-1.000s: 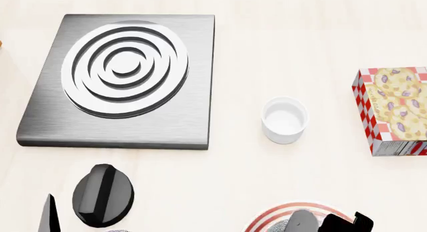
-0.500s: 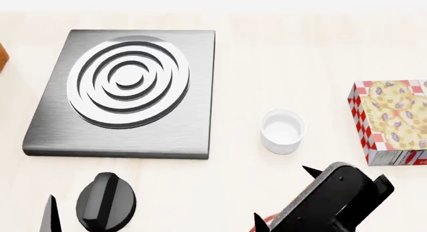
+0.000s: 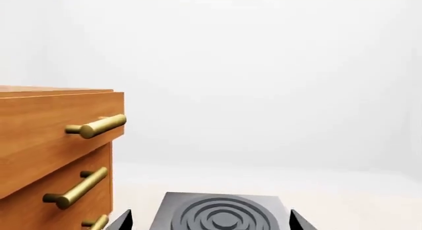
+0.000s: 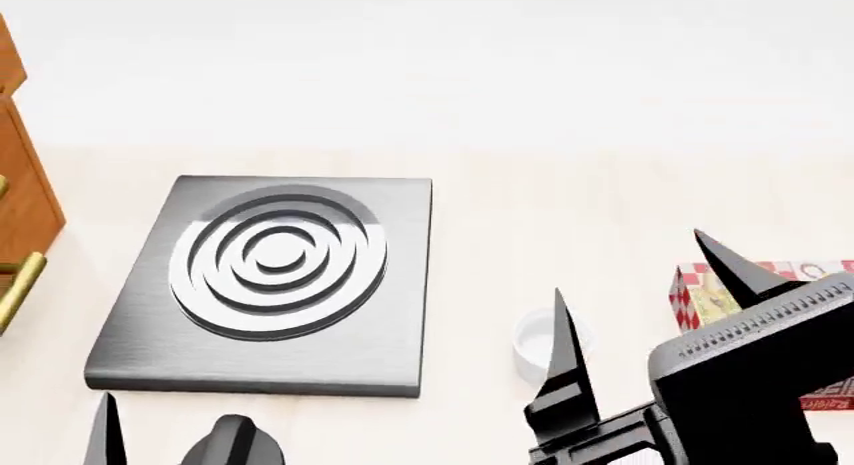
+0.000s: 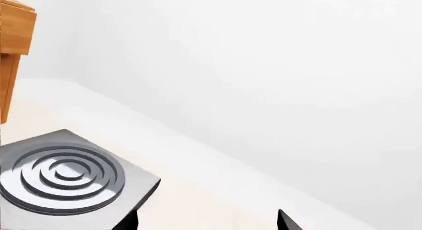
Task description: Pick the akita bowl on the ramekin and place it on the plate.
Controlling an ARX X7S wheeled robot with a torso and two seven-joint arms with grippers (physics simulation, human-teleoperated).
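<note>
The white ramekin [image 4: 530, 341] stands on the table right of the stove, half hidden behind a finger of my right gripper [image 4: 627, 267]. No bowl shows on it. That gripper hangs raised above the table, open, with nothing between its fingers. In the right wrist view the right gripper [image 5: 207, 220] shows only two dark fingertips set wide apart over bare table. My left gripper [image 3: 209, 220] is open too, its tips framing the stove. In the head view only one left fingertip [image 4: 104, 425] shows. The akita bowl and the plate are out of view.
A grey stove plate [image 4: 280, 275] with white rings lies left of centre. A black knob [image 4: 234, 443] sits at the bottom edge. A red-checked cookie box [image 4: 694, 290] is at the right. A wooden drawer cabinet [image 4: 20, 185] with brass handles [image 3: 96, 126] stands at the left.
The head view has swung upward, so the stove and ramekin sit lower and the cabinet appears. The plate has left the bottom edge. My right gripper has risen high, in front of the ramekin.
</note>
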